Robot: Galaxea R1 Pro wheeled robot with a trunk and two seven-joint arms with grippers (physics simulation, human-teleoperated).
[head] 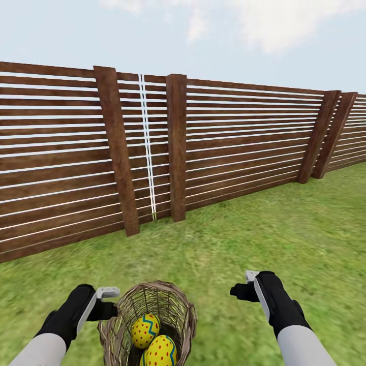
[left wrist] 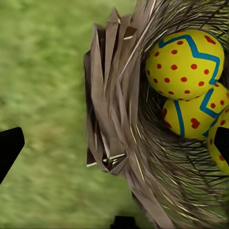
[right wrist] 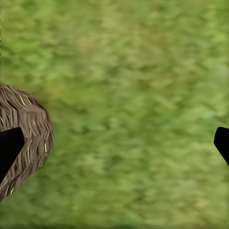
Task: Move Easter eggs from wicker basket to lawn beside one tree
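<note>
Basket: the wicker basket (head: 152, 317) stands on the lawn (head: 284, 229), well short of the slat fence (head: 229, 142), between the two arms.
Eggs: two Easter eggs (head: 146, 330) show from the head; the left wrist camera catches the edge of a third (left wrist: 218, 155), all inside the basket.
Left gripper (head: 108, 301): fingers spread wide, straddling the basket's rim, holding nothing.
Right gripper (head: 243, 284): fingers spread wide over bare grass beside the basket, holding nothing.
</note>
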